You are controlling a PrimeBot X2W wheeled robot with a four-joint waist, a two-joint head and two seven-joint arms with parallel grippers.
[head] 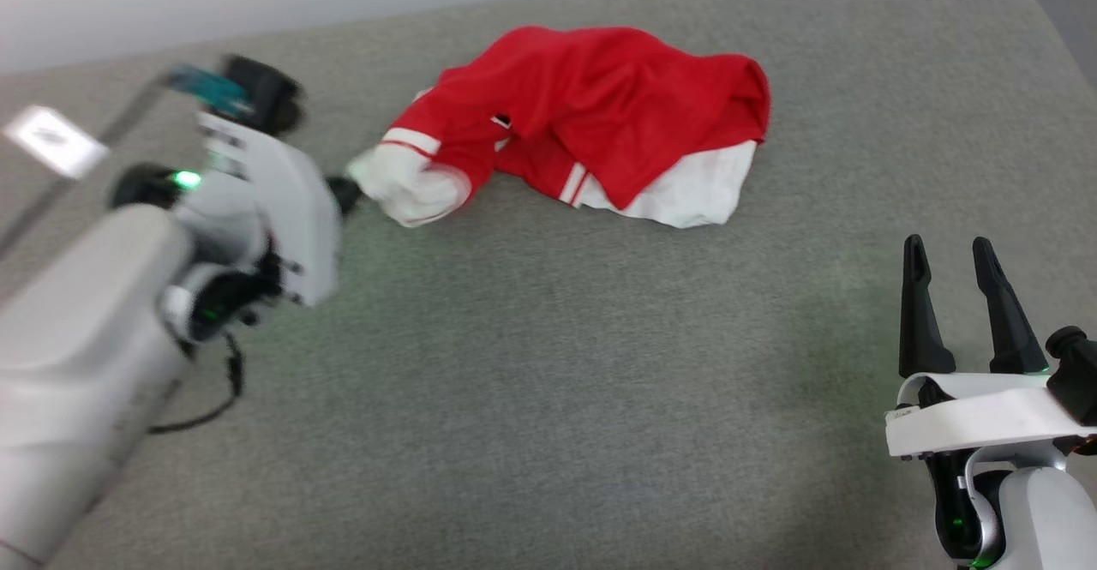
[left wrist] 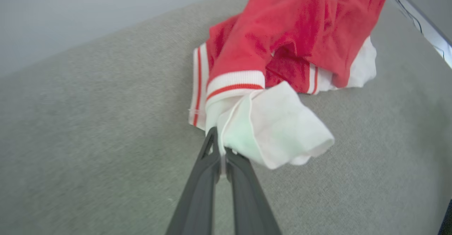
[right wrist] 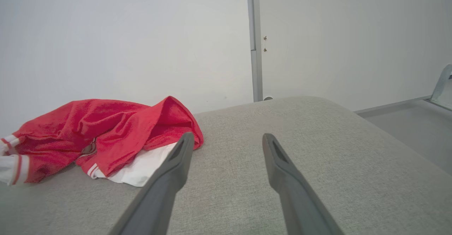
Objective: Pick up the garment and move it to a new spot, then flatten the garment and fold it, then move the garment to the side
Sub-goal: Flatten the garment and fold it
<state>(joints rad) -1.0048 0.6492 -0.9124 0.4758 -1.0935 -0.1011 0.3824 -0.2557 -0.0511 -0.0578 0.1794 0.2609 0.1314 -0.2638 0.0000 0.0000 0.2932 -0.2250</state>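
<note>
As the left end effector (left wrist: 219, 146) grips the garment (left wrist: 282, 44), the right end effector (head: 948, 243) stands open apart.

A crumpled red jersey shirt (head: 600, 99) with white cuffs and striped trim lies toward the far edge of a grey fabric-covered bench (head: 548, 381). The blurred left gripper (head: 347, 194) meets its white sleeve end on the left side. The right gripper (head: 950, 253), fingers spread, hovers by the near right corner.

Soft even light; left edge seemingly motion-blurred.
</note>
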